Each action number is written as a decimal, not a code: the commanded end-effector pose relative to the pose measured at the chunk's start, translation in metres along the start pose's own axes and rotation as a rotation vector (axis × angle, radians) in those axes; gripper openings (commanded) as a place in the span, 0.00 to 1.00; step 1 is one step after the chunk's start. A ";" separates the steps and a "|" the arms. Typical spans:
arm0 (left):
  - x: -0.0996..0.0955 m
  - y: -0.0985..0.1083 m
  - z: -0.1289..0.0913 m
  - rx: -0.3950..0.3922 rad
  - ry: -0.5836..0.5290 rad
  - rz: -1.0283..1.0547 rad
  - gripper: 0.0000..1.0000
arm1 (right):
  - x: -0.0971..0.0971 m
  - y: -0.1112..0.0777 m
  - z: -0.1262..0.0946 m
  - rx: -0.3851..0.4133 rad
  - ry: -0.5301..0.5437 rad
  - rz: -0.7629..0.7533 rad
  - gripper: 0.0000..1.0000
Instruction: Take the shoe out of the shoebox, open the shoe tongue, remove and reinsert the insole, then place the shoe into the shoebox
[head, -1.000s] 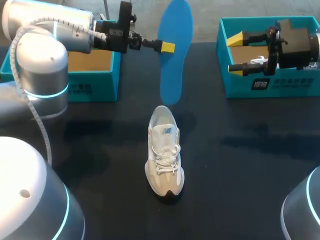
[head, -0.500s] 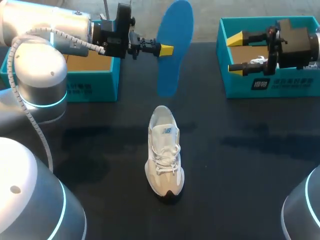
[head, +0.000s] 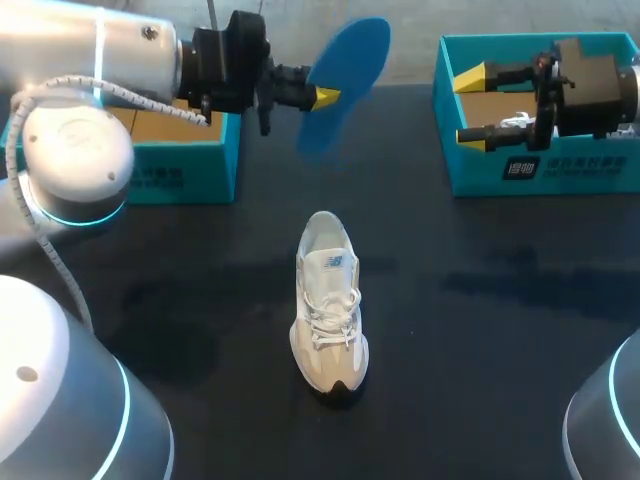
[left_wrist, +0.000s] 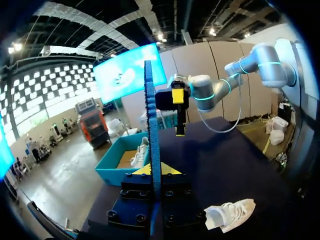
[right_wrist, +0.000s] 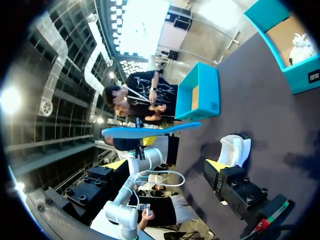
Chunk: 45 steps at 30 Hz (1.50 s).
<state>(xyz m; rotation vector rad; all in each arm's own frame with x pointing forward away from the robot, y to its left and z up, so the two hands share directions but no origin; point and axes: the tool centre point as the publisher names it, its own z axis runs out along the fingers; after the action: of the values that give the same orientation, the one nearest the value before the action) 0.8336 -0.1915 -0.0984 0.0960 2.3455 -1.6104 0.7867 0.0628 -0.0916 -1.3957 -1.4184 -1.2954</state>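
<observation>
The insole (head: 345, 70) is clamped in the left end effector (head: 325, 97) and has been swung from nearly flat to steeply upright — reinsertion is judged next. The shoe (head: 328, 300) stands on the tabletop (head: 480, 330) — the right end effector (head: 471, 106) is spread wide, empty.

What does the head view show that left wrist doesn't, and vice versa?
Head only: the left shoebox and the broad blue face of the insole.
Left wrist only: the insole edge-on between the yellow tips of the left gripper, and a second white shoe lying in the right shoebox; head mostly hides it behind the right gripper.
Both: left gripper holding the insole, the unboxed shoe, right shoebox, open right gripper.
</observation>
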 end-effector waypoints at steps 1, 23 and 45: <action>0.001 0.002 0.003 -0.075 -0.160 0.531 0.00 | 0.000 0.000 0.002 -0.001 -0.001 0.001 1.00; -0.003 -0.001 0.005 -0.100 -0.171 0.649 0.00 | 0.000 0.000 0.002 -0.001 -0.001 0.001 1.00; 0.003 0.001 0.006 0.103 -0.172 1.073 0.00 | 0.000 0.000 0.002 -0.001 -0.001 0.001 1.00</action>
<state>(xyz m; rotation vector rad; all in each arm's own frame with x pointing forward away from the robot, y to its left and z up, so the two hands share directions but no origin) 0.8327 -0.2020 -0.0973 0.9844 1.6076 -1.0521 0.7863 0.0629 -0.0918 -1.3964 -1.4176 -1.2961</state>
